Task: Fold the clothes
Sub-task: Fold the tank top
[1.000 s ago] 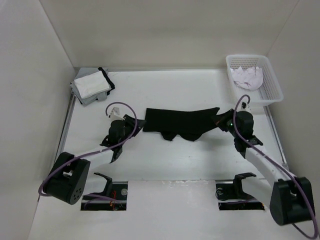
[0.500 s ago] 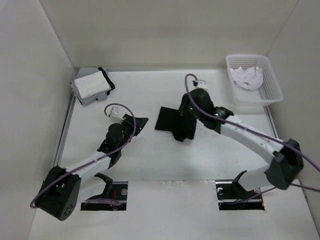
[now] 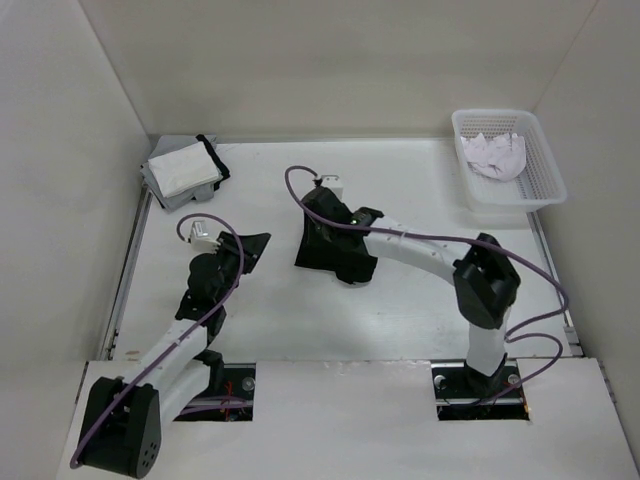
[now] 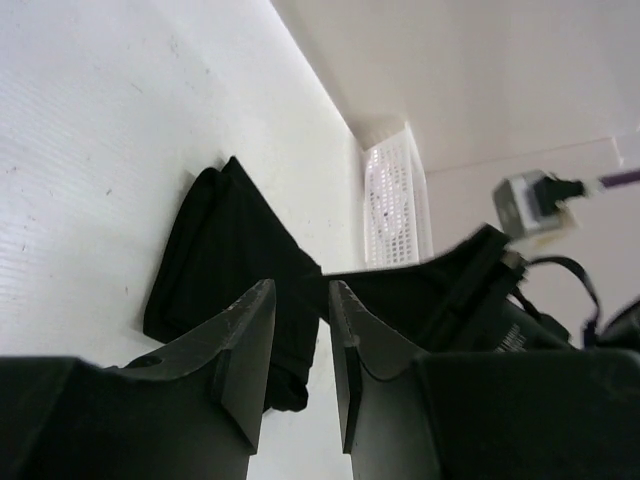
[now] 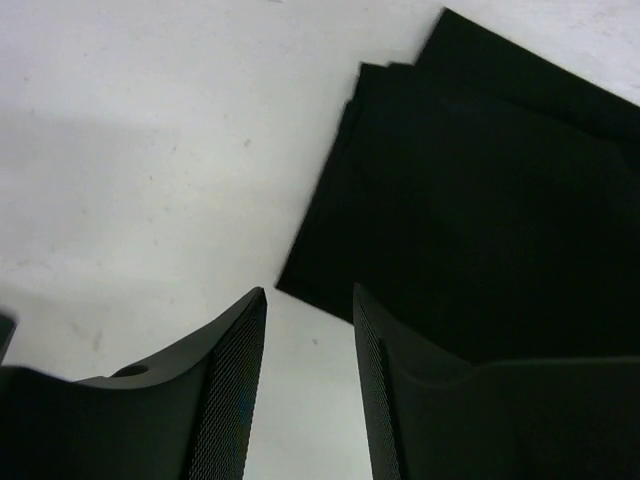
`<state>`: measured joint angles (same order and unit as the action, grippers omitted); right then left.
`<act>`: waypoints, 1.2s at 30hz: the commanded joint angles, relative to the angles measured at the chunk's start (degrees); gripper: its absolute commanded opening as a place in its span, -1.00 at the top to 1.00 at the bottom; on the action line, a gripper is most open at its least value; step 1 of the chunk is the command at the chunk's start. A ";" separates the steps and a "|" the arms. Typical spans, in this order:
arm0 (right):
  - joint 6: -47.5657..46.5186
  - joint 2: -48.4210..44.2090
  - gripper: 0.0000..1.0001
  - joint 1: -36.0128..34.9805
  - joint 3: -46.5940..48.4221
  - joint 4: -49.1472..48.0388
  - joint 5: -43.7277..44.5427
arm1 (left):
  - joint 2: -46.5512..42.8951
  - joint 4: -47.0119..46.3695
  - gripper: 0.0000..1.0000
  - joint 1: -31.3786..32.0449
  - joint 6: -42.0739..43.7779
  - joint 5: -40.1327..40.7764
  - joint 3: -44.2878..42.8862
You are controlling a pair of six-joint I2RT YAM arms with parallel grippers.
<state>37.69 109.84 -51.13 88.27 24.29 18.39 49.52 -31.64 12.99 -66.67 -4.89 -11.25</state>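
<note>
Folded black tank top [image 5: 480, 200] lies mid-table. Right gripper [image 5: 308, 300] hovers over it, jaws released and empty. Left gripper [image 4: 302, 300], nearby on the left, is likewise parted and empty.

Table [image 3: 400, 310]: white, matte, spanning the enclosure from wall to wall.
Walls: plain white panels, a back wall [image 3: 330, 70], a left wall [image 3: 60, 200] and a right wall [image 3: 600, 130], closing the table on three sides.
Far corners: white slotted basket [image 3: 545, 190] on the right; grey-and-white stack of garments [image 3: 180, 172] on the left.
Light: even, with soft faint shadows.
</note>
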 commanded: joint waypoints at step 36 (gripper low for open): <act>5.64 -63.26 -0.02 29.12 -75.09 -49.78 2.35 | -1.10 31.90 0.11 -2.14 22.47 20.09 -9.76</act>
<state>42.17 46.78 -22.13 12.12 -20.82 19.16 46.22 -1.48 11.20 -46.24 14.37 -18.00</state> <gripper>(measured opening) 0.506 0.444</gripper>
